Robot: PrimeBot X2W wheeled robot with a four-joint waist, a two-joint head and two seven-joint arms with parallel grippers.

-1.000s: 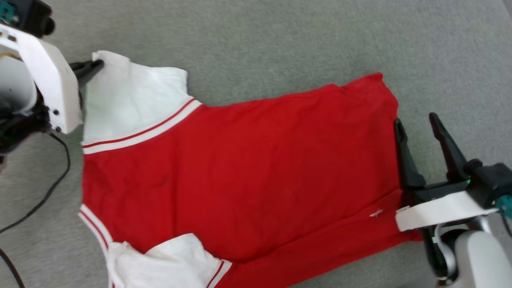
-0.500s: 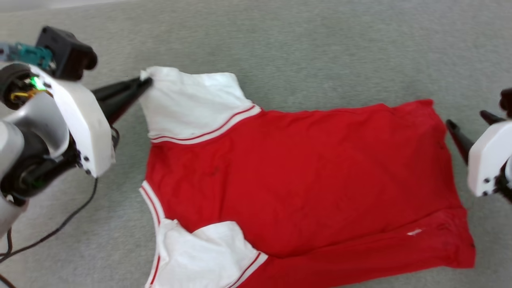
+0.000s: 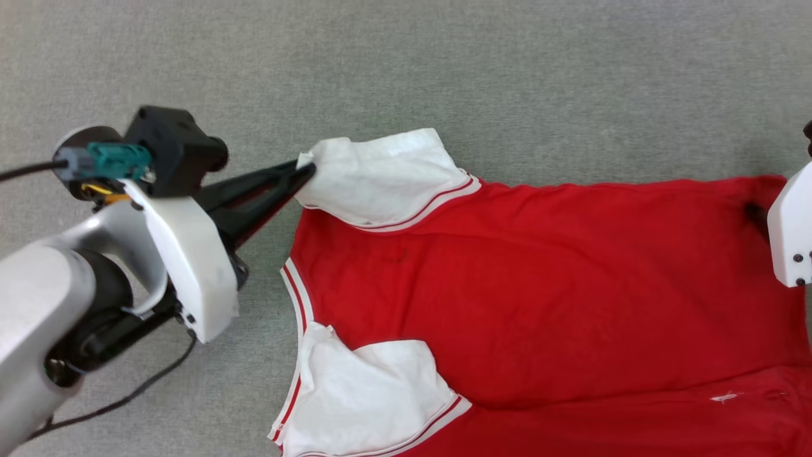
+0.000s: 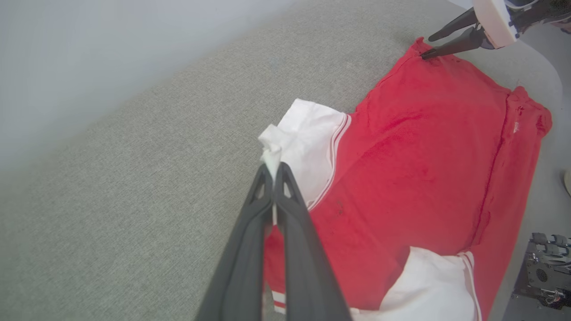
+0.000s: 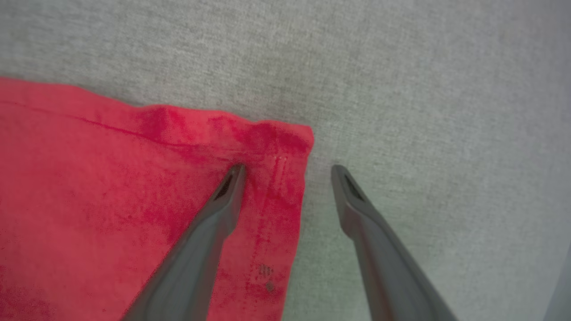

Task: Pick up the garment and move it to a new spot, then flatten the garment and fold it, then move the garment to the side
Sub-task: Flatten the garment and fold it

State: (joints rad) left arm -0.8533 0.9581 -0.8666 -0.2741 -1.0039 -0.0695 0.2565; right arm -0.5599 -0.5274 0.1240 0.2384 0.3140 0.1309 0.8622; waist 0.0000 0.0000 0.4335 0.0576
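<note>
The garment (image 3: 539, 273), red with white sleeves, lies spread on a grey surface. My left gripper (image 3: 304, 170) is shut on the corner of the far white sleeve (image 3: 387, 174), pinching a small tuft of cloth (image 4: 270, 147) at its tips (image 4: 273, 167). My right gripper (image 5: 287, 168) is open at the garment's far hem corner (image 5: 285, 138). Its left finger (image 5: 223, 196) rests on the red cloth and its right finger (image 5: 357, 200) is over the bare grey surface. The left wrist view shows the right gripper (image 4: 427, 48) at that same corner. The near sleeve (image 3: 374, 393) lies rumpled on the body.
A black cable (image 3: 127, 400) trails from my left arm across the grey surface (image 3: 444, 63). The right arm's white wrist cover (image 3: 790, 235) stands at the head view's right edge. A pale wall (image 4: 89, 53) borders the surface. Dark machinery (image 4: 544, 267) sits beyond the garment's near side.
The head camera has swung, shifting the whole scene right. My left gripper keeps its hold on the sleeve corner. The right gripper stays open by the hem.
</note>
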